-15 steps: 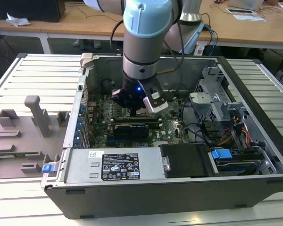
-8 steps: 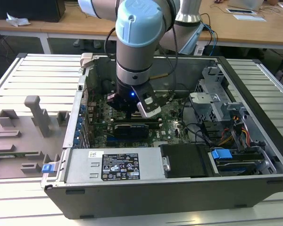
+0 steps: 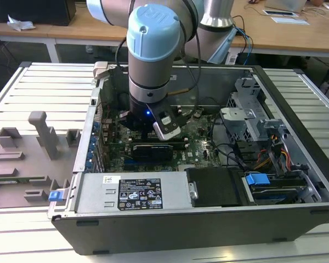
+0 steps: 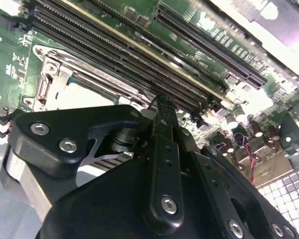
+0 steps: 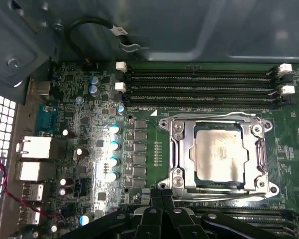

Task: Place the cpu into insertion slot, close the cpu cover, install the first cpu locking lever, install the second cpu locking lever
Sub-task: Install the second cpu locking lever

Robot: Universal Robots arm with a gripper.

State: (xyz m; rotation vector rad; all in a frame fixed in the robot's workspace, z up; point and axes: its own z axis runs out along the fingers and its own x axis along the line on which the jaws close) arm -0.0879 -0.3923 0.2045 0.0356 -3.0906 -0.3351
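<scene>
Fingers pressed together, the gripper [image 5: 162, 195] sits just short of the cpu cover [image 5: 182, 152]; cpu [image 5: 222, 156] seated beyond; a skewed push risks slipping off.

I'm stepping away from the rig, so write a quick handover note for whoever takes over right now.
Hand: empty, fingers together, hovering just beside the socket inside the open case.
cpu: seated in the insertion slot.
cpu cover: closed down over the chip, its frame lying flat around it.
Done: cpu placed, cover closed.
Locking levers: a rod runs along the cover's edge, but I cannot tell whether either lever is latched; check both.
</scene>
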